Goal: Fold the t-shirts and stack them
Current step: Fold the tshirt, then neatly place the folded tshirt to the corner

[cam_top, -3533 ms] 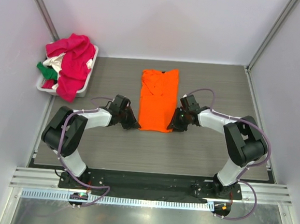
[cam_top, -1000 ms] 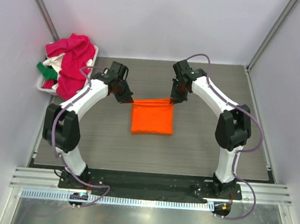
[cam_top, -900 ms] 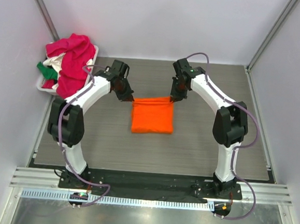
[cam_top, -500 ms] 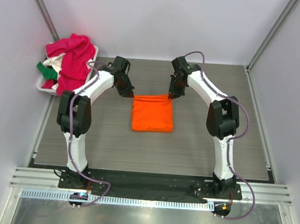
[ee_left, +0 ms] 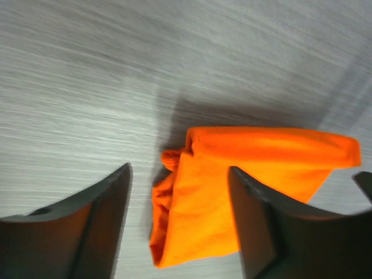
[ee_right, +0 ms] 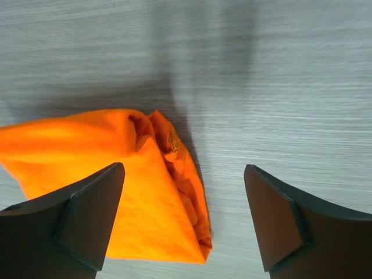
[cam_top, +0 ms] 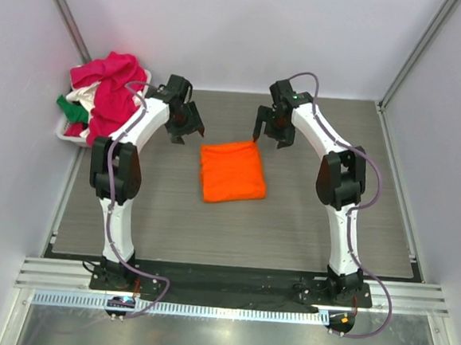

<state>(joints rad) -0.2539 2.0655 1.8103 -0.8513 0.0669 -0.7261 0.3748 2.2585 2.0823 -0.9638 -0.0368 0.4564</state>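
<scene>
A bright orange t-shirt (cam_top: 232, 171) lies folded into a rough square on the middle of the table. My left gripper (cam_top: 187, 130) hangs open just beyond its far left corner, holding nothing. My right gripper (cam_top: 270, 137) hangs open beyond the far right corner, also holding nothing. In the left wrist view the orange t-shirt's (ee_left: 256, 168) bunched corner lies below the gripper (ee_left: 179, 170), between the spread fingers. In the right wrist view the orange t-shirt (ee_right: 87, 157) lies under the left finger (ee_right: 87, 215), with its bunched edge reaching between the open fingers (ee_right: 185, 167). Magenta-pink (cam_top: 109, 91), white (cam_top: 83, 95) and green (cam_top: 69, 108) t-shirts are heaped in the basket.
The white plastic basket (cam_top: 129, 137) stands at the far left corner of the grey wood-grain table (cam_top: 322, 220). Pale walls with metal posts close in the table on three sides. Both arm bases sit at the near edge.
Both grippers have opened and let go of the orange t-shirt's far edge, then drawn back and apart. The released edge still stands up in a raised ridge.
</scene>
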